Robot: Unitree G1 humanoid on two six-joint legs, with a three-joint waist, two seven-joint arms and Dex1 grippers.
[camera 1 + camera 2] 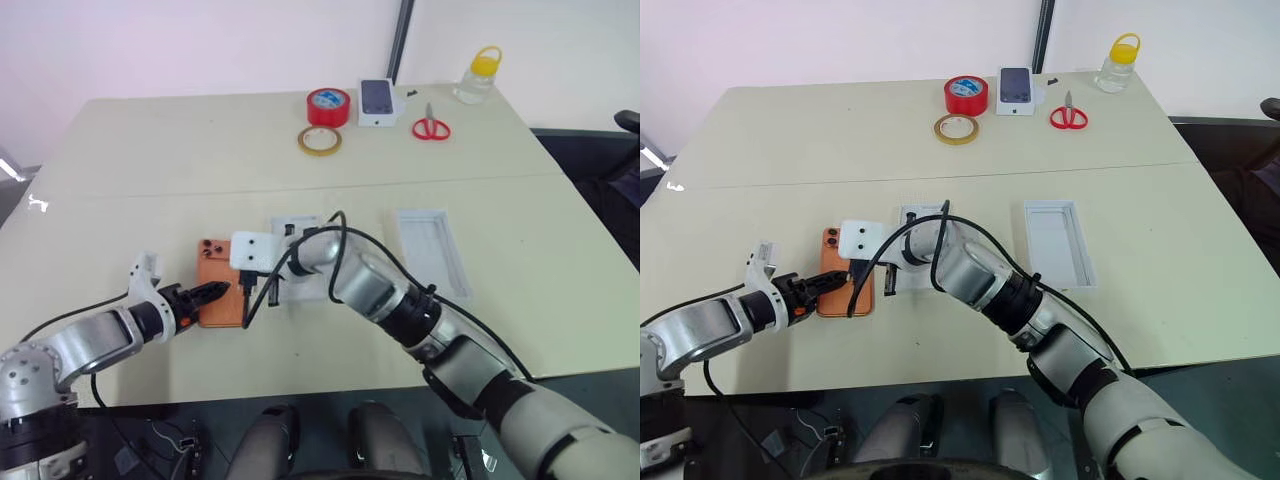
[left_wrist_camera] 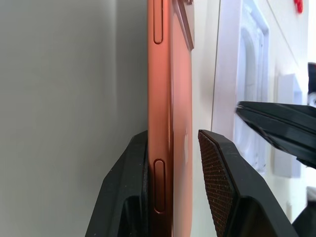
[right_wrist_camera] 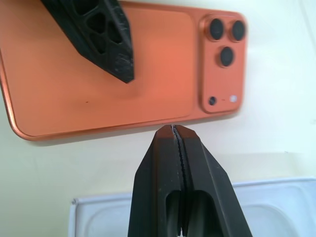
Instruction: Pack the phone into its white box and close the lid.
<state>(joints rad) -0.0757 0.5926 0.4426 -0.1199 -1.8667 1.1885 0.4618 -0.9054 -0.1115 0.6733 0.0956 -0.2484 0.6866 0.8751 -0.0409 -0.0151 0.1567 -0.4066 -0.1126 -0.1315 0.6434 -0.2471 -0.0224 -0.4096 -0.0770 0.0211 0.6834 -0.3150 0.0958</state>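
The orange phone [image 1: 212, 270] lies back up on the cream table, its three lenses [image 3: 224, 42] at the far end. My left gripper [image 1: 215, 292] is part open around the phone's near end, one finger under it and one finger [image 3: 108, 44] over its back. My right gripper [image 3: 174, 129] is shut and empty, its tips just off the phone's long right edge. Beside the phone, mostly under my right arm, lies the white box [image 1: 300, 222], its inside showing a moulded recess [image 2: 247, 84]. The lid [image 1: 432, 250], an all-white shell, lies open side up further right.
At the table's far side sit a red tape roll [image 1: 328, 106], a yellow tape ring [image 1: 319, 141], a small white box with a phone picture [image 1: 377, 102], red scissors [image 1: 431, 127] and a bottle with a yellow cap [image 1: 478, 75]. The table's front edge runs just below my arms.
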